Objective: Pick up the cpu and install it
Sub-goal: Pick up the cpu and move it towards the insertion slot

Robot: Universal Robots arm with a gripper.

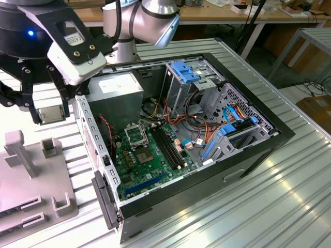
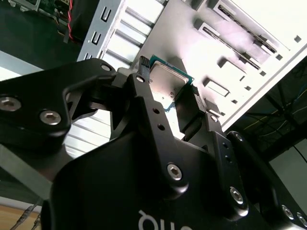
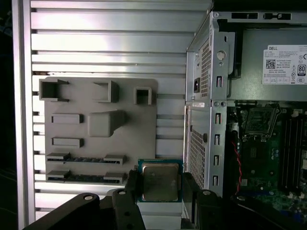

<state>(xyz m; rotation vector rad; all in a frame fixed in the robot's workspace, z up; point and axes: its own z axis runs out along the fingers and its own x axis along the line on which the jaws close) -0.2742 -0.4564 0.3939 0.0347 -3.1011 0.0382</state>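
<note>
We are seeing our black gripper [image 3: 160, 178] closest to the lens in both wrist views, its two fingers [image 3: 131, 189] pinching the cpu [image 3: 159, 182] by opposite edges. We are holding the chip in the air over the ribbed table [image 3: 96, 43], near the grey fixture plate [image 3: 144, 134] and just outside the open computer case [image 3: 211, 120], well apart from the motherboard socket [image 3: 259, 120].
</note>
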